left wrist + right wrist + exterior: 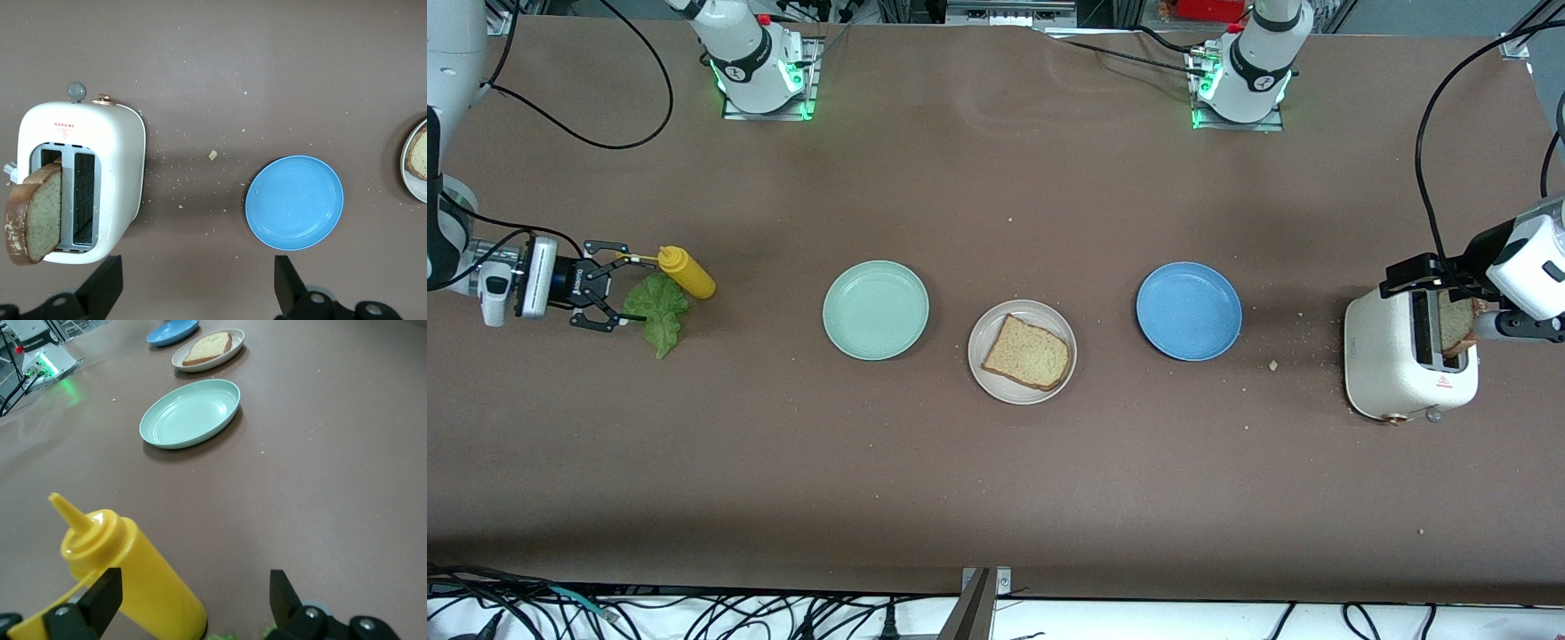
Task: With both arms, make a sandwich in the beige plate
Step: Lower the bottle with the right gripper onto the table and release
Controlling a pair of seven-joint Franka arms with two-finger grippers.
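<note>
At table's ends, left gripper [1427, 283] over toaster [1396, 373], right gripper [615, 293] by lettuce [660, 313], jaws open; beige plate [983, 342] amid bare tabletop

I see one tan bread slice [1027, 353] flat on the beige plate [980, 336]. A second slice [33, 213] stands upright in the toaster [117, 160]. The ruffled lettuce leaf [658, 311] lies on the table beside the mustard bottle [687, 272].
</note>
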